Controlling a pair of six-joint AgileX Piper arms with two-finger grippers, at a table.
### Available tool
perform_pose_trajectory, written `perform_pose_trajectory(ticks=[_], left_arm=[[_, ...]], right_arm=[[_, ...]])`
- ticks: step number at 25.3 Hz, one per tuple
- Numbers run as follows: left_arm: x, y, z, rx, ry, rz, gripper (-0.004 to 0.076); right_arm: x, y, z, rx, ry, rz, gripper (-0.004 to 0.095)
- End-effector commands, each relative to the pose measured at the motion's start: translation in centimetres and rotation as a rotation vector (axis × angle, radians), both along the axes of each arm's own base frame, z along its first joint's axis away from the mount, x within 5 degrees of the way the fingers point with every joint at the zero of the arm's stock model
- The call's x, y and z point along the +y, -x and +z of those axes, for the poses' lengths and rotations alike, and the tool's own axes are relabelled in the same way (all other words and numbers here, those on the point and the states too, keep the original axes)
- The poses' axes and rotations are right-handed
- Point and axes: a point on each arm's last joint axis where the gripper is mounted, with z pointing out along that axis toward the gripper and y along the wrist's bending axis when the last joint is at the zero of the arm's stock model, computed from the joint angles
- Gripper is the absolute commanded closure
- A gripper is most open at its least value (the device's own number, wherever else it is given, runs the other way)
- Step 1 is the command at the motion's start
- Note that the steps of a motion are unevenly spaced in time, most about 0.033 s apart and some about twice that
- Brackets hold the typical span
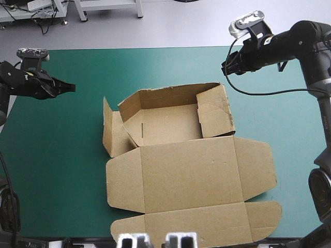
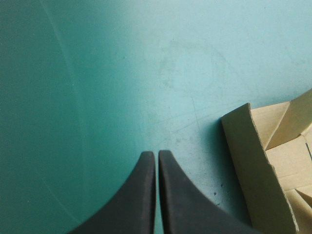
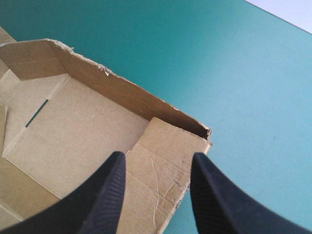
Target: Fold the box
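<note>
so our right gripper (image 3: 156,158), jaws open, upper right, aims at the box (image 1: 191,175) flap (image 1: 214,111); we'd pinch it squarely and tuck inward. left gripper (image 2: 157,153) closed, empty.

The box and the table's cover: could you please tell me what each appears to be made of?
The box looks like brown cardboard, matte: sharp fold creases, a wrinkled flap, a ragged torn edge on its far wall. The teal-green cover looks like a smooth, faintly sheened mat, perhaps vinyl or rubber: fine scuff lines, no weave visible.
</note>
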Motion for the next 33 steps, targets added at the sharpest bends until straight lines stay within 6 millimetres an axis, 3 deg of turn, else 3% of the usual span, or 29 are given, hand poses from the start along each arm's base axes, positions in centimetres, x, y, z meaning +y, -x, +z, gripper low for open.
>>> perform_pose_trajectory(ticks=[1,10,13,17,22,33], left_arm=[[-0.2,0.7,2.3,-0.094,0.009,0.004,0.0712],[-0.3,0.9,2.2,-0.065,0.014,-0.005,0.0713],[-0.4,1.0,2.1,-0.054,0.016,-0.008,0.0715],[-0.4,1.0,2.1,-0.050,0.021,-0.010,0.0715],[-0.4,1.0,2.1,-0.051,0.025,-0.011,0.0717],[-0.5,1.0,2.1,-0.052,0.033,-0.010,0.0720]], right_arm=[[-0.1,1.9,2.7,-0.077,-0.052,-0.001,0.0578],[-1.2,-0.8,-1.9,0.082,0.074,-0.124,0.0620],[-1.0,-1.4,-4.3,0.183,0.056,-0.152,0.0618],[-0.7,-2.4,-9.4,0.356,0.041,-0.170,0.0619],[0.2,-2.9,-10.8,0.415,-0.043,-0.149,0.0617],[0.4,-4.7,-14.5,0.522,-0.010,-0.164,0.0617]])
